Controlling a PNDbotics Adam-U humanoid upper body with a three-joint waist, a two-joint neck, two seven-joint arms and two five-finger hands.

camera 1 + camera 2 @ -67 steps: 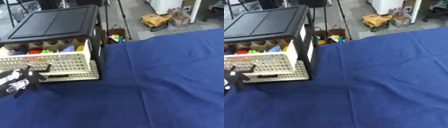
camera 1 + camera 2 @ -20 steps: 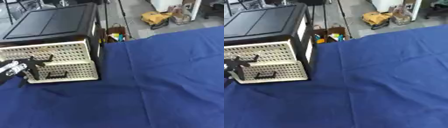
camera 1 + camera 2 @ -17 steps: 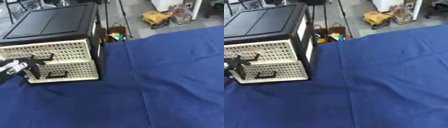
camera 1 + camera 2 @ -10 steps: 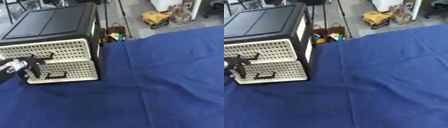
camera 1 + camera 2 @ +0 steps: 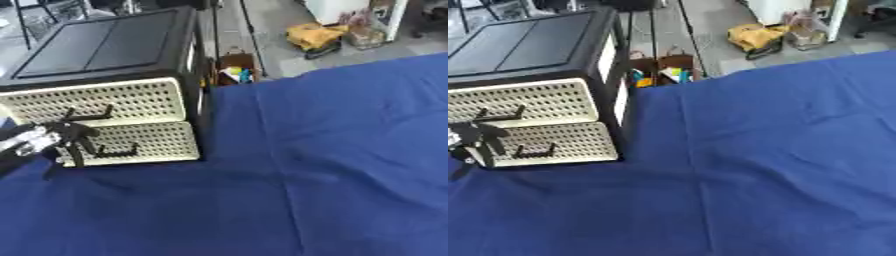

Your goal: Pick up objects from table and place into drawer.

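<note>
Cream perforated drawer (image 5: 96, 102) (black handle).

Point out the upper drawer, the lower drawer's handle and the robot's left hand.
upper drawer (image 5: 105, 102), left eye view, on its perforated cream front.
lower drawer's handle (image 5: 118, 152), left eye view, on the black bar.
left hand (image 5: 59, 136), left eye view, on the hand's dark body.

A lab or workshop floor: a table (image 5: 350, 175) under blue cloth fills the lower frame, while grey concrete flooring (image 5: 271, 30) with a yellow bag (image 5: 313, 37) and white equipment (image 5: 337, 9) runs along the top
</note>
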